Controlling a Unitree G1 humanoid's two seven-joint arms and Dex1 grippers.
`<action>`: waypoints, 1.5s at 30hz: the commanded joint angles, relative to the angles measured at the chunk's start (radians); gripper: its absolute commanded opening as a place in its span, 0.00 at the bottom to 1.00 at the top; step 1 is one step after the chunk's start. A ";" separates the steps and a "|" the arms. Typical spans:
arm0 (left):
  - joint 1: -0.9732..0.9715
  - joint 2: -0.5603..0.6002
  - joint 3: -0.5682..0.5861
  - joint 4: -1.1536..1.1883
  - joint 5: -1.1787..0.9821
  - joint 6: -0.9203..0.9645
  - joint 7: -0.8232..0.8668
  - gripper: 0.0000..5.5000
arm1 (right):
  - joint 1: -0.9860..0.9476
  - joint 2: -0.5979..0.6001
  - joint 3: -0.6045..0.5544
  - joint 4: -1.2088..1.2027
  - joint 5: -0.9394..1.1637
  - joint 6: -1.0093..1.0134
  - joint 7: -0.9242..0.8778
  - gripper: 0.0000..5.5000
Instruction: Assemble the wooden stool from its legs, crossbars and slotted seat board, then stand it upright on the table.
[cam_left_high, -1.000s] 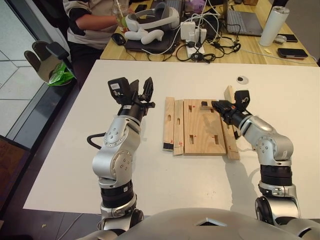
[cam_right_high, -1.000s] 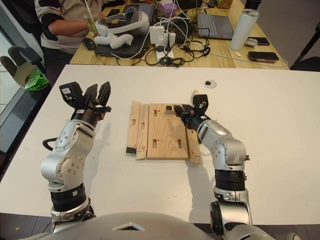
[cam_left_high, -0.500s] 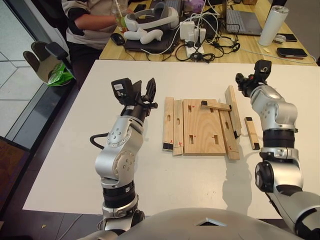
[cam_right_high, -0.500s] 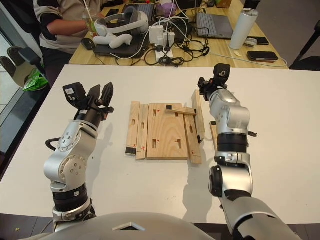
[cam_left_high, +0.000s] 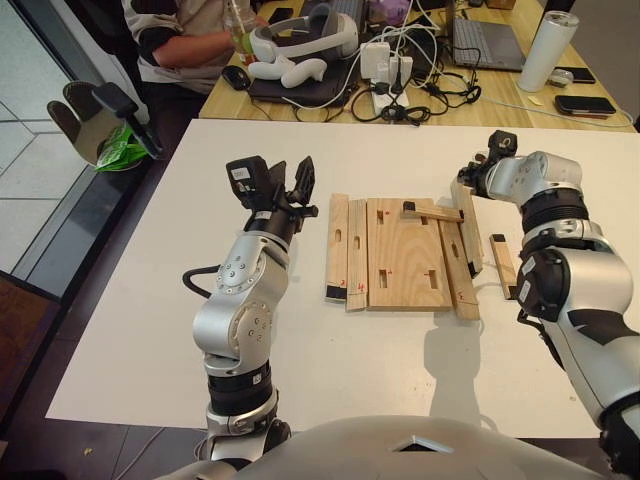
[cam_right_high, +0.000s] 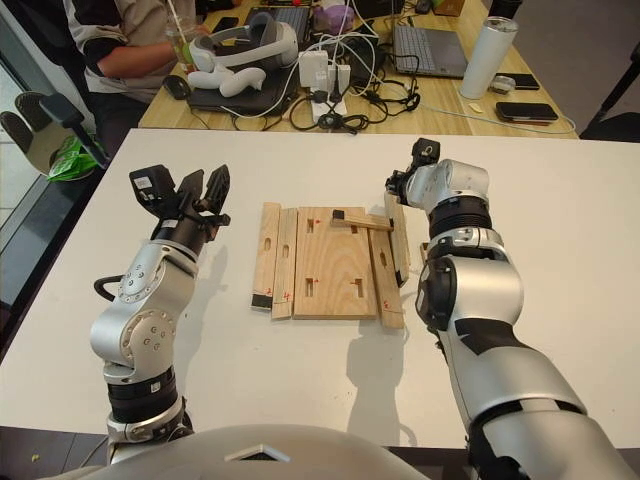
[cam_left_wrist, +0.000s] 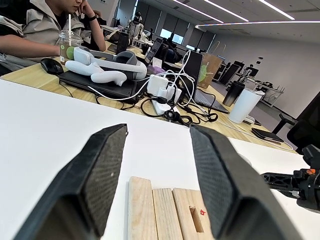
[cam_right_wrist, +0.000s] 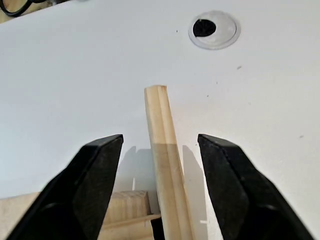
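Right gripper (cam_right_wrist: 159, 142): released, its two dark fingers spread wide on either side of the far end of a wooden leg (cam_right_wrist: 163, 125). They are not touching it.
That leg: long and pale, lying on the white table (cam_left_high: 350, 370) along the seat board's right side, with its far end pointing to the table's far edge.
Cable grommet (cam_right_wrist: 214, 29): a round grey one set in the table, beyond the leg's end, nearer the far edge.
Slotted seat board (cam_left_high: 405, 265): lying flat in the middle of the table, its rectangular slots facing up.
Crossbar (cam_left_high: 435, 211): a thin stick lying across the board's far right corner.
Second right leg (cam_left_high: 456, 272): lying lengthwise against the board's right edge.
Short piece (cam_left_high: 503, 265): on the table just right of those legs, toward the right edge.
Left legs (cam_left_high: 338, 245): two slotted lengths side by side, just beside the board's left edge.
Left gripper (cam_left_high: 290, 178): released, fingers parted and holding nothing, above the table left of those two legs.
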 joint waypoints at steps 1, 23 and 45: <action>0.000 -0.005 -0.005 0.002 0.001 0.006 0.000 0.42 | -0.016 -0.021 -0.014 0.066 -0.003 -0.015 0.006 0.51; -0.022 -0.007 -0.005 0.010 0.005 0.005 -0.005 0.42 | -0.001 -0.064 -0.085 0.151 0.012 -0.197 0.071 0.19; -0.385 -0.072 -0.048 0.257 -0.013 0.045 -0.024 0.42 | 0.229 0.288 -0.158 -0.797 0.539 -0.363 0.407 0.18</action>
